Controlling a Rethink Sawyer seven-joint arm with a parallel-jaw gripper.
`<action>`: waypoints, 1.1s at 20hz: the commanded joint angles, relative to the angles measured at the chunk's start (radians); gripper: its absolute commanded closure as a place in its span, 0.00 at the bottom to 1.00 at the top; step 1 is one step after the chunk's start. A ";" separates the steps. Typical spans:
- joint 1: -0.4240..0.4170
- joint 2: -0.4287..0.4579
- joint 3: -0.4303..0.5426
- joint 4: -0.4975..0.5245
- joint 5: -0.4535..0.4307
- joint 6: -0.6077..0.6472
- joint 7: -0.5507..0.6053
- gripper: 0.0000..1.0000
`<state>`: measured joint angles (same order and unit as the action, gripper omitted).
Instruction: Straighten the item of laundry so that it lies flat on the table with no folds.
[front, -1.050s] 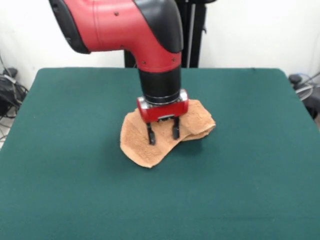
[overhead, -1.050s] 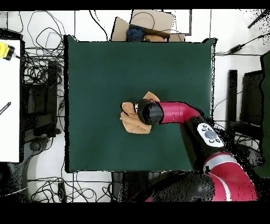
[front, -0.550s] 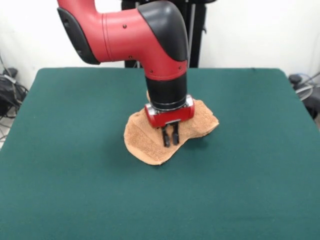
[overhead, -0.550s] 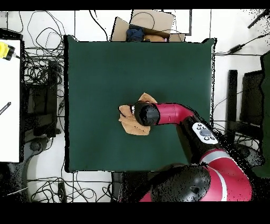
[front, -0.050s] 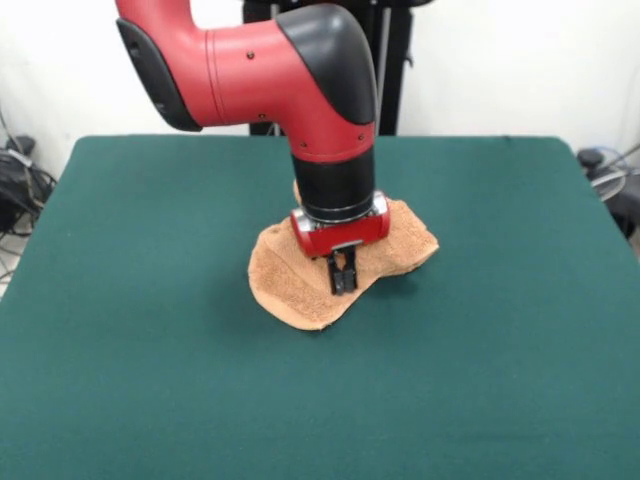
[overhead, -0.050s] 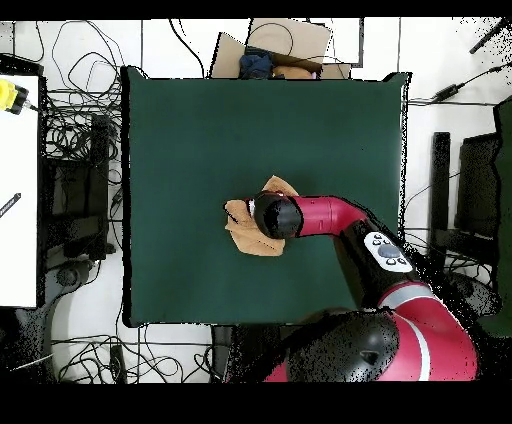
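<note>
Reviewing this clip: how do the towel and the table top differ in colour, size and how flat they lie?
The towel is orange-tan; the table top is dark green. The towel is small, covering only a patch near the middle, while the table is far larger. The towel lies bunched with raised folds under the gripper, whose fingers are closed on it; the table top is flat and even. Both look soft and matte.

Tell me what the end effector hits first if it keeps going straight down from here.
The towel: the end effector points down with its tips already closed on the cloth, so the towel lies beneath.
</note>
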<state>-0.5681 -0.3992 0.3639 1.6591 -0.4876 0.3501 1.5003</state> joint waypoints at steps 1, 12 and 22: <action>0.036 0.064 0.033 0.043 -0.037 0.000 0.038 1.00; 0.014 0.085 0.054 0.029 -0.035 -0.041 0.039 0.00; 0.033 0.055 0.038 0.025 -0.011 0.028 0.045 0.00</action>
<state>-0.5582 -0.4017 0.3727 1.6632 -0.4876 0.3481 1.5003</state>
